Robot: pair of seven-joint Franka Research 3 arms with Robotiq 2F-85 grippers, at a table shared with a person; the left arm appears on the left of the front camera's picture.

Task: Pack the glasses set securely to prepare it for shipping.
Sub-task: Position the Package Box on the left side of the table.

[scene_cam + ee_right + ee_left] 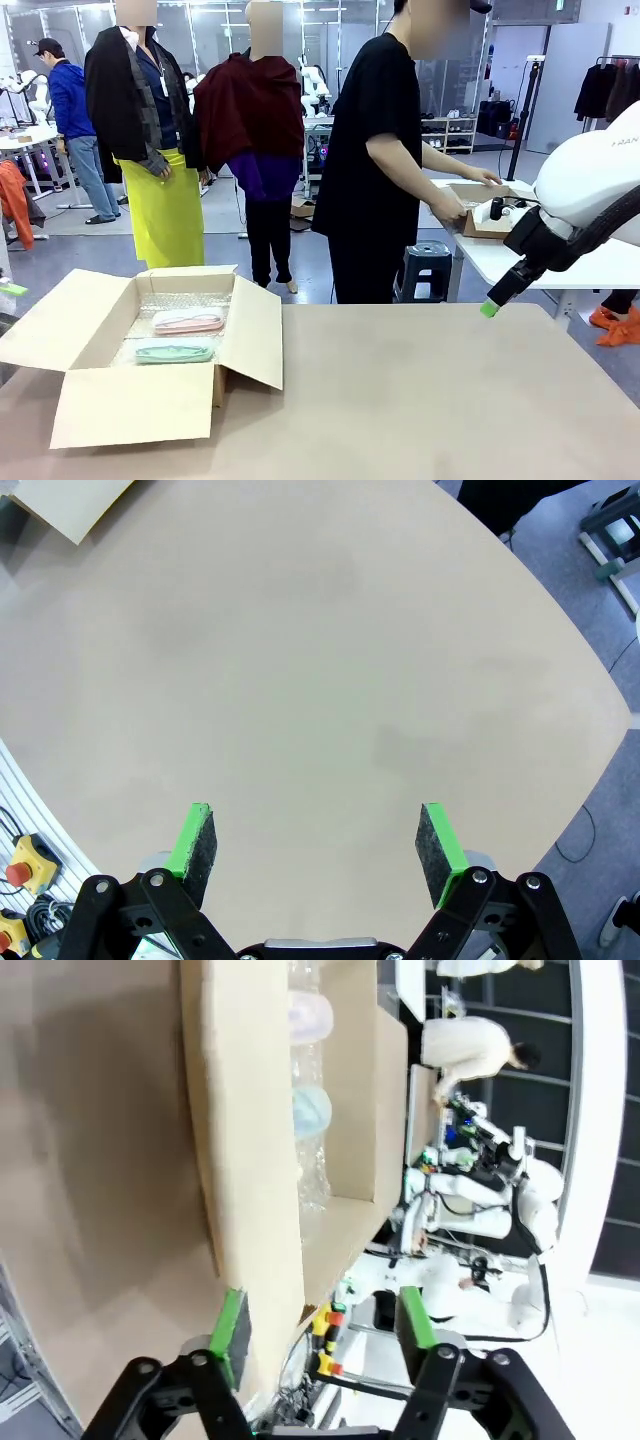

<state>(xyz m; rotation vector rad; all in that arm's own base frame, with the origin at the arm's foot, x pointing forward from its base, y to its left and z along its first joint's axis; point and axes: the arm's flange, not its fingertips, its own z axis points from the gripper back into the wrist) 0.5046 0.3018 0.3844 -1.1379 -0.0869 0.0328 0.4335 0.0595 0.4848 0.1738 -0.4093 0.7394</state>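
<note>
Beige table (420, 400) takes about the lower third of the front view, bare on its right half. Open brown cardboard box (150, 340) sits on the table's left part, flaps folded out, lined with bubble wrap (185, 303). Person in black (375, 160) stands at the far side, turned toward a side table with both hands on a smaller cardboard box (485, 205). Right arm (590, 190) comes in from the right, right hand (318, 840) hanging above bare table, jaws spread wide, nothing between the green pads (197, 838). Left hand (322, 1338) is also wide open and holding nothing, sitting just off the box's outer wall and flap (255, 1160). Both glasses cases lie flat inside the box on the bubble wrap, side by side: pink case (188, 321) toward the far side, mint green case (174, 351) nearer the robot, neither touched by a hand.
</note>
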